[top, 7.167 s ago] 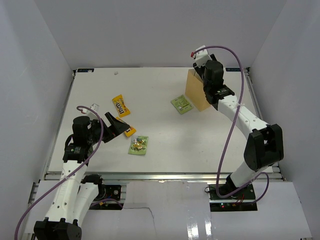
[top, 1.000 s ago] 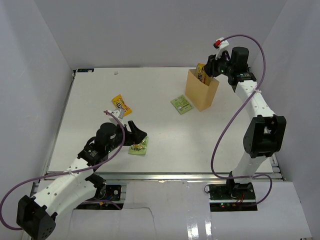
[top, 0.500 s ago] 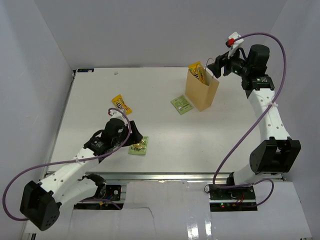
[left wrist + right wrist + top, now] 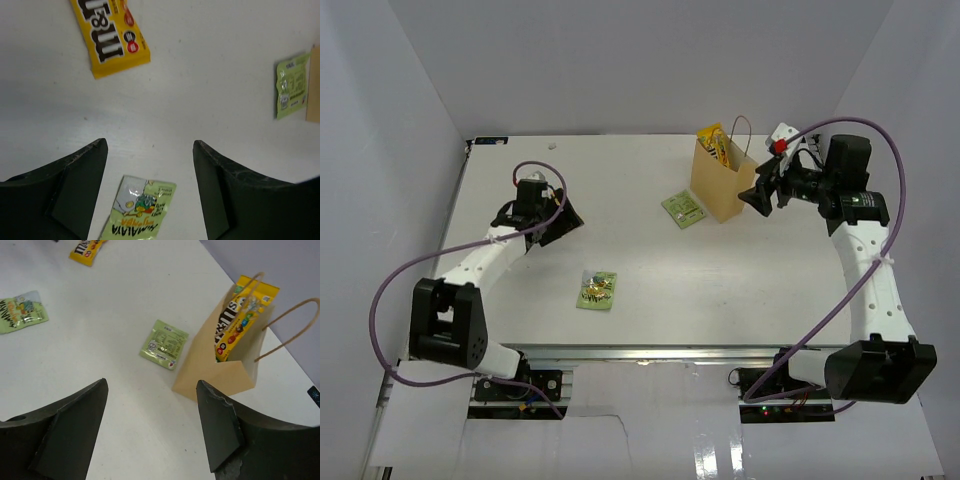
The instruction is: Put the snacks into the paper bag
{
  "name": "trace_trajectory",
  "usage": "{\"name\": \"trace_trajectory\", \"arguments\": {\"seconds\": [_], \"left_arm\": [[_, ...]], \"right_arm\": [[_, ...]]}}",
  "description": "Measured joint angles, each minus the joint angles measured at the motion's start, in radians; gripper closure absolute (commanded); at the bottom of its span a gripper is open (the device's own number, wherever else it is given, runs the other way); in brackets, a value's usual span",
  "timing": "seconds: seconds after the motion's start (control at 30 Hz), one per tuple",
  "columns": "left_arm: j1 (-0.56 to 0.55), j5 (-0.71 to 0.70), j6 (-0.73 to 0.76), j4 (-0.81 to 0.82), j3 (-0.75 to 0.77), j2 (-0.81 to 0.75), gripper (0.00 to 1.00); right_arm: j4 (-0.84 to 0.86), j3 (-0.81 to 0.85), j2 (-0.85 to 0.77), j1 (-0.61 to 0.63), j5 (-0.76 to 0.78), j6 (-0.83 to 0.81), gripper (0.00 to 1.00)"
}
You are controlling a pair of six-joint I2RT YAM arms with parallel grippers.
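Top external view: a tan kraft paper bag (image 4: 723, 190) with thin looped handles is seen standing upright on the far right part of the white table (image 4: 650, 260). A yellow candy pack (image 4: 713, 143) is lodged in its open mouth, with its upper end sticking out above the rim. A light-green square packet (image 4: 683, 208) is laid flat on the table just beside the bag, on its left. A green snack packet (image 4: 598, 290) with printed artwork is found well apart from the bag, nearer the front edge. The left gripper (image 4: 558, 218) is held low over the left part of the table. In its wrist view the fingers are spread wide with only the table and the green snack packet lying on it showing between them, so nothing is gripped. In that view a second yellow candy pack (image 4: 110, 35) is shown flat on the table beyond the fingertips, with the green snack packet below them. The right gripper (image 4: 760, 196) is held just to the right of the bag and pointed toward it. Its jaws are likewise parted wide and empty, as seen in the right wrist view, and no contact with the bag can be made out.
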Motion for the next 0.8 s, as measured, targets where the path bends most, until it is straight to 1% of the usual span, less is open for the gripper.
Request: {"name": "trace_trajectory", "arguments": {"seconds": [0.1, 0.23, 0.33, 0.47, 0.57, 0.7, 0.8], "left_arm": [[0.05, 0.016, -0.001, 0.008, 0.101, 0.114, 0.22], [0.077, 0.021, -0.008, 0.011, 0.212, 0.25, 0.24], [0.088, 0.019, -0.012, 0.001, 0.278, 0.352, 0.25], [0.093, -0.019, -0.016, -0.048, 0.381, 0.48, 0.27], [0.093, -0.053, -0.019, -0.073, 0.433, 0.536, 0.28], [0.093, -0.085, -0.019, -0.093, 0.442, 0.547, 0.29], [0.093, -0.105, -0.015, -0.109, 0.459, 0.558, 0.32]], "right_arm": [[-0.101, -0.001, -0.05, 0.0, -0.056, -0.084, 0.23], [-0.215, -0.033, -0.106, 0.0, -0.138, -0.181, 0.23], [-0.296, -0.086, -0.118, 0.003, -0.182, -0.243, 0.23], [-0.367, -0.158, -0.113, 0.019, -0.2, -0.298, 0.23], [-0.388, -0.244, -0.113, 0.068, -0.206, -0.322, 0.23], [-0.383, -0.337, -0.121, 0.125, -0.206, -0.306, 0.23], [-0.369, -0.369, -0.13, 0.151, -0.206, -0.282, 0.23]]}}
